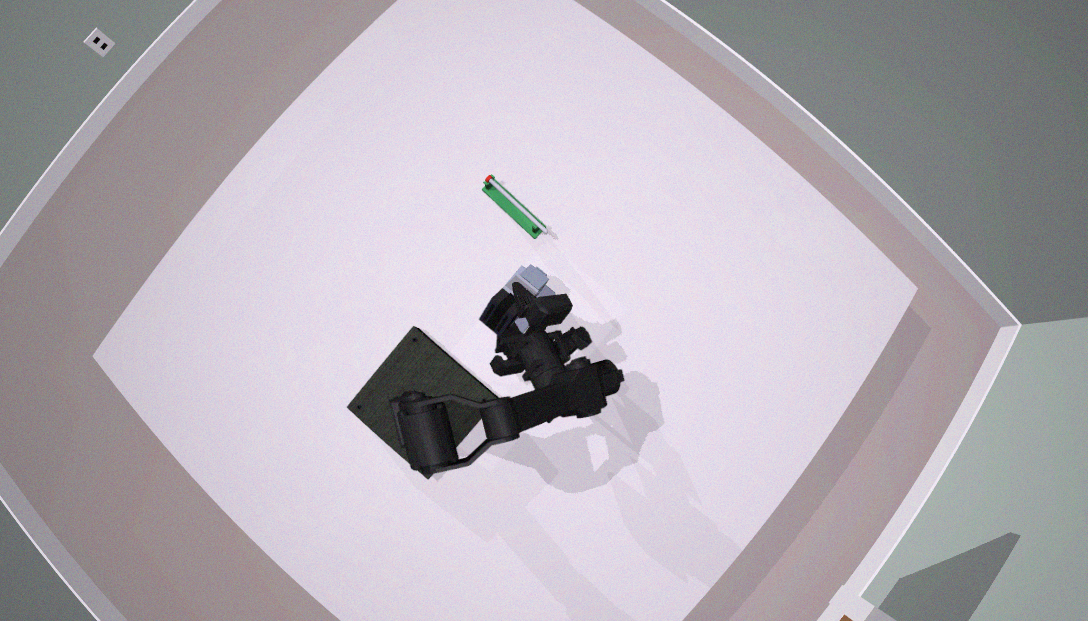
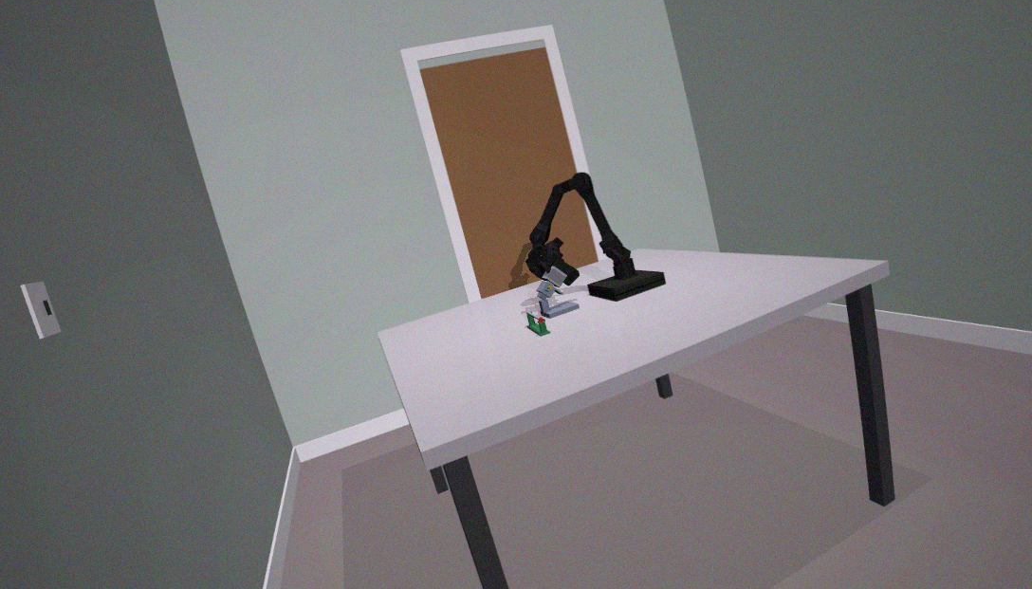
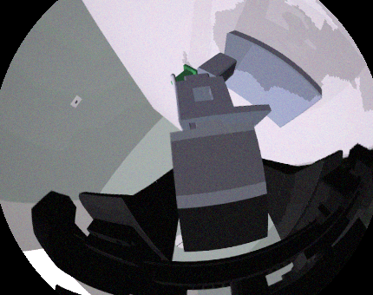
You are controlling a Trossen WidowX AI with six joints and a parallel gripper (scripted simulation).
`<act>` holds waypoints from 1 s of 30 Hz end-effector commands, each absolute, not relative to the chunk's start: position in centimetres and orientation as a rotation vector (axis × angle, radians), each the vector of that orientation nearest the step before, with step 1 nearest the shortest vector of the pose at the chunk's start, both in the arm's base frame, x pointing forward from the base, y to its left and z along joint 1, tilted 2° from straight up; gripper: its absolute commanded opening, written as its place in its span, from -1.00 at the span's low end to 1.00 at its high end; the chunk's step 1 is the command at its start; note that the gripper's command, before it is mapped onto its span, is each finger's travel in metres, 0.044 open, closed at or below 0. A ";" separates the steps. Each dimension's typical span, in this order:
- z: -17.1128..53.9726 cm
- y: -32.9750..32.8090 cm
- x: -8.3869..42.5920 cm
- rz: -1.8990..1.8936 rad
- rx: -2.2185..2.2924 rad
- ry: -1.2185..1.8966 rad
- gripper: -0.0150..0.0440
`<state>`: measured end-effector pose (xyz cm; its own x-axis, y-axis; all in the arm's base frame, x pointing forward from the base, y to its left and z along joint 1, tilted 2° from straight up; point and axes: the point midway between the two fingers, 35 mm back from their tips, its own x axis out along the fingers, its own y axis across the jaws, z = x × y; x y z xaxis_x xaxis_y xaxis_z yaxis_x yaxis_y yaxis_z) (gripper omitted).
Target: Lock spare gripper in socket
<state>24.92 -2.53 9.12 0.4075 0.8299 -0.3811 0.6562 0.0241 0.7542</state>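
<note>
Spigot point(image 3: 216, 123) mostly hidden; socket contact unclear.

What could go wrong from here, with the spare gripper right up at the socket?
The spare gripper might jam or seat crooked: the socket is tilted, and the spigot is out of sight.

Opening the robot's gripper now might let it slip out, since the pin is in the green rack, not locking it.
</note>
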 end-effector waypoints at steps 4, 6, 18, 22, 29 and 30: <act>8.8 -2.5 25.8 0.234 1.705 1.302 -0.49; 8.6 -2.6 26.0 0.234 1.705 1.302 -0.49; 8.5 -2.6 25.6 0.221 1.701 1.315 -0.49; 8.5 -2.6 25.6 0.221 1.701 1.315 -0.22; 8.5 -2.6 25.6 0.221 1.701 1.315 0.40; 8.5 -2.6 25.6 0.221 1.701 1.315 0.49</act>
<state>25.58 -2.54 8.56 0.4067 0.8311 -0.3793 0.6622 0.0179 0.7491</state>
